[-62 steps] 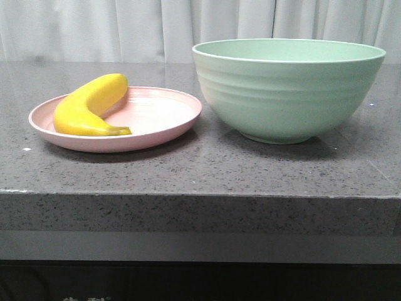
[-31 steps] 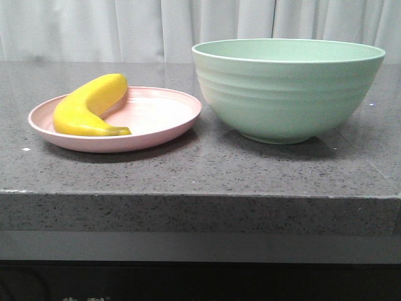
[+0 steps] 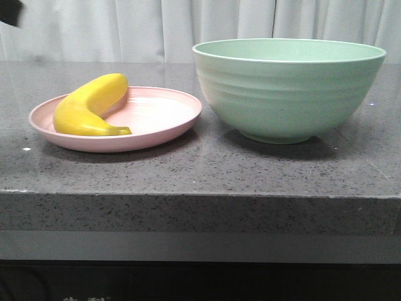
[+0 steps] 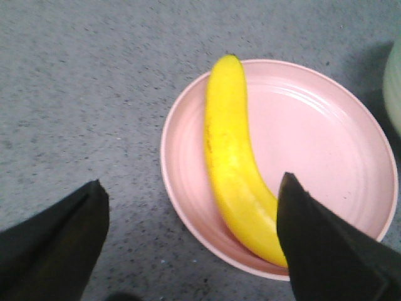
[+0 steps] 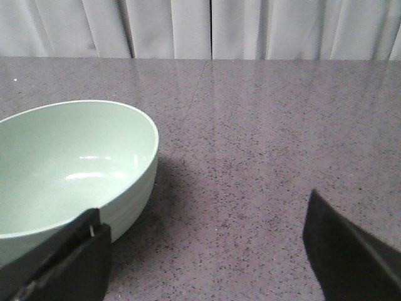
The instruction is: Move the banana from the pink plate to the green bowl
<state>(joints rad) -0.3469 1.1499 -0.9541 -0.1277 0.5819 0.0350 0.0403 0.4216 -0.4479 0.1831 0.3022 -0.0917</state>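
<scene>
- The banana [image 3: 91, 106] lies on the pink plate [image 3: 156, 128], on the plate's left half as the front view shows it, with its curved back toward the plate's near-left rim.
- One end of the banana rests near the plate's front edge; the other end rises toward the back of the plate.
- The pink plate sits flat on the dark speckled surface [image 3: 200, 169], on the left side of it.
- The green bowl [image 3: 288, 88] stands upright on the same surface, to the right of the plate; in the front view their rims look just beside each other, and whether they touch cannot be told.
- Nothing shows inside the bowl in the right wrist view, where part of its pale inner wall [image 5: 69, 157] is visible.
- The left claw [image 4: 188, 244] hangs above the plate with its two dark fingers spread wide; in that view one finger overlaps the near end of the banana [image 4: 232, 163] and the other is over bare surface beside the plate [image 4: 326, 144]. It holds nothing.
- The right claw [image 5: 203, 251] is also spread wide and holds nothing, with bare surface between its fingers and the bowl beside one finger.
- A pale curtain [image 3: 188, 25] hangs behind the surface.
</scene>
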